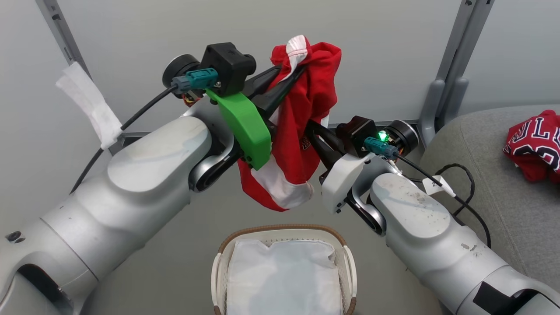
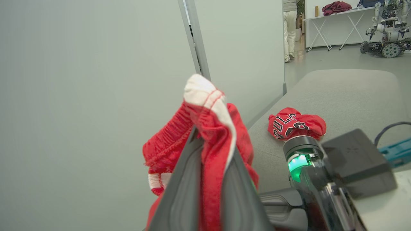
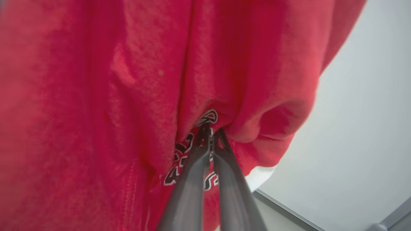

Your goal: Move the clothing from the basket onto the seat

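Left claw (image 2: 212,144), right claw (image 3: 210,131), both clamped on hanging red clothing (image 1: 306,109), basket (image 1: 280,228) below

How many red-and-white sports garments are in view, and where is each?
2. One striped garment hangs above the basket, pinched by the left tool and right tool; the lettered jersey lies on the grey seat. The basket's white liner could hide more.

Left arm (image 1: 148,170) raised inward, left claw (image 1: 286,74) clamped tight up high, right arm (image 1: 415,218) alongside, right claw (image 1: 311,131) pinched closed lower
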Robot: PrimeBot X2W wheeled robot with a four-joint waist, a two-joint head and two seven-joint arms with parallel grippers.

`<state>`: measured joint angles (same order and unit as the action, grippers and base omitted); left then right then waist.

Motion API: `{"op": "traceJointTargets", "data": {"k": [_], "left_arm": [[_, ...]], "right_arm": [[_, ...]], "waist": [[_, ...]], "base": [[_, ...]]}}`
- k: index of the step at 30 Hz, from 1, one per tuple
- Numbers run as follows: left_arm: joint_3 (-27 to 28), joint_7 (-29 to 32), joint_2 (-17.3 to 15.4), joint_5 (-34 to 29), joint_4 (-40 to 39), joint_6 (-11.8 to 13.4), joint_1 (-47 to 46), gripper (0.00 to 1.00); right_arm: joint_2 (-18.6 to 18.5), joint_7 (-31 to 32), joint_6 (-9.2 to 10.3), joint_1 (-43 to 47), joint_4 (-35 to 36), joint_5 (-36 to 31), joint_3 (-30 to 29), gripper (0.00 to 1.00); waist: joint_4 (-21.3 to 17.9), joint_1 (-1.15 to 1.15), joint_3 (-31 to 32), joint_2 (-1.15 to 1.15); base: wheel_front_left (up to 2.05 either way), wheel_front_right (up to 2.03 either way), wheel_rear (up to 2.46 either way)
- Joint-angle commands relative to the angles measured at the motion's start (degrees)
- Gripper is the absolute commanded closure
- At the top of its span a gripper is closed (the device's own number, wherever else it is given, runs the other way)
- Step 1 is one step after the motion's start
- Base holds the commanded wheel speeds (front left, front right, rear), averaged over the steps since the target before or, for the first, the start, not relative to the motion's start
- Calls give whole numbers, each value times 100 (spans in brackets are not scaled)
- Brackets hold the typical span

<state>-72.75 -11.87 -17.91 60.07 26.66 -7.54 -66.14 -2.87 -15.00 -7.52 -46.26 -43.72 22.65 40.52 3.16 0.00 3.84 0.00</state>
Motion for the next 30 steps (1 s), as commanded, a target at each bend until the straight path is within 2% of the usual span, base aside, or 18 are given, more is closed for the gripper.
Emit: {"op": "traceJointTargets", "data": {"k": [1,12,13,14,15,23,30], "left_arm": [[22,-36,-61,42,73,17,130,100],[194,-101,-327,283,604,53,339,100],[200,-107,-361,313,655,54,371,67],[207,-119,-390,306,695,52,390,49],[216,-133,-411,324,758,52,417,0],[258,-209,-437,393,956,34,650,0],[405,-313,-430,326,832,23,991,0]], "right_arm": [[-49,-28,6,115,77,-20,2,100],[-428,-28,6,549,1036,-101,-263,100],[-460,-28,6,589,1138,-117,-329,100],[-485,-28,6,612,1213,-139,-379,100],[-505,-28,7,650,1314,-168,-449,100],[-631,-28,7,788,1716,-368,-971,100],[-847,-28,6,851,1839,-537,-1383,100]], "waist": [[-45,0,-8,0],[-349,0,-60,0],[-382,0,-67,0],[-414,0,-74,0],[-450,0,-80,0],[-764,0,-155,0],[-1199,0,-236,0]], "base": [[0,0,0],[0,0,0],[0,0,0],[0,0,0],[0,0,0],[0,0,0],[0,0,0]]}}
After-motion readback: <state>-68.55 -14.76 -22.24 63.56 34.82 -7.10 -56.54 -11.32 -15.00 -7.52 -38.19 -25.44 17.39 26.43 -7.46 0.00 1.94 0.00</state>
